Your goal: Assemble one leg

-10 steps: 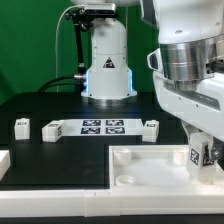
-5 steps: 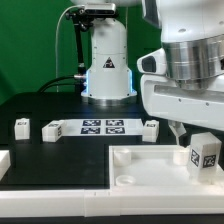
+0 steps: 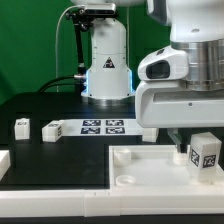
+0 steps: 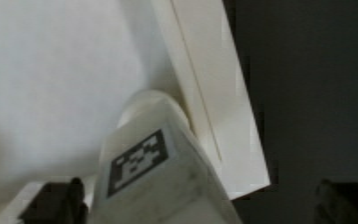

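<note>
Black tabletop (image 3: 60, 165), green backdrop (image 3: 25, 45): the leg (image 3: 207, 155) stands upright on the white panel (image 3: 150, 160) at four o'clock. My gripper (image 4: 202, 203) hangs released, fingers (image 4: 60, 200) either side of it; I'd close squarely, keeping it plumb.

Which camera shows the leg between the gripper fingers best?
The wrist view: the leg fills much of the frame, tag plain, between the open gripper fingertips. The exterior view shows it small, near the exterior view's right edge, tag toward the camera, below the arm.
</note>
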{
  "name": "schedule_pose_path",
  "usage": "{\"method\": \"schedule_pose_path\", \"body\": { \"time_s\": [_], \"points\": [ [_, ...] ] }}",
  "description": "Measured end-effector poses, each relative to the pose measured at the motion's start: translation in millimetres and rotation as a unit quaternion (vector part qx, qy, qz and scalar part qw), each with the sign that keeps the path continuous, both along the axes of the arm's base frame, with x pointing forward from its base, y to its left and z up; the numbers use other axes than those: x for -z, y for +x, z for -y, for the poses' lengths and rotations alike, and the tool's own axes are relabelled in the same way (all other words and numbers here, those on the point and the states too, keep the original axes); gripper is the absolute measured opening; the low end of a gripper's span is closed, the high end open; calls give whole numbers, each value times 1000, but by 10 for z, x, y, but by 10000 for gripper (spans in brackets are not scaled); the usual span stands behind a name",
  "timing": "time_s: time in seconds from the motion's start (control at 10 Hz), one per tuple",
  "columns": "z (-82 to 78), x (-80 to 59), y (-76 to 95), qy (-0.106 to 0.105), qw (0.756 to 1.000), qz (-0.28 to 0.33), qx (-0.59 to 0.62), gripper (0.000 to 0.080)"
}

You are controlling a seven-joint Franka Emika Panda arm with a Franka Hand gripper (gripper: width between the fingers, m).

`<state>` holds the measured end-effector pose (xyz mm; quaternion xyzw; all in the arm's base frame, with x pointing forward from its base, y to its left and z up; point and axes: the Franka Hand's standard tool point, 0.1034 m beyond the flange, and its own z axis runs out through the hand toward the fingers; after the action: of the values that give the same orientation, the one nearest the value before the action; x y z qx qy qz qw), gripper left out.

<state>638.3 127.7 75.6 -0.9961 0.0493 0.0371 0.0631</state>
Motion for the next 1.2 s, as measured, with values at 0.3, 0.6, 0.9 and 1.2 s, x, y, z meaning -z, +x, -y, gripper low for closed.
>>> {"method": "schedule_pose_path", "body": {
  "time_s": [0.3, 0.6, 0.9, 1.2],
  "points": [
    [11, 7, -4, -2, 988, 19, -156, 649],
    [24, 10, -5, 0, 981, 22, -191, 649],
    [30, 13, -7, 0, 981, 22, -191, 383],
    [46, 14, 0, -2, 987, 21, -157, 296]
  ]
}}
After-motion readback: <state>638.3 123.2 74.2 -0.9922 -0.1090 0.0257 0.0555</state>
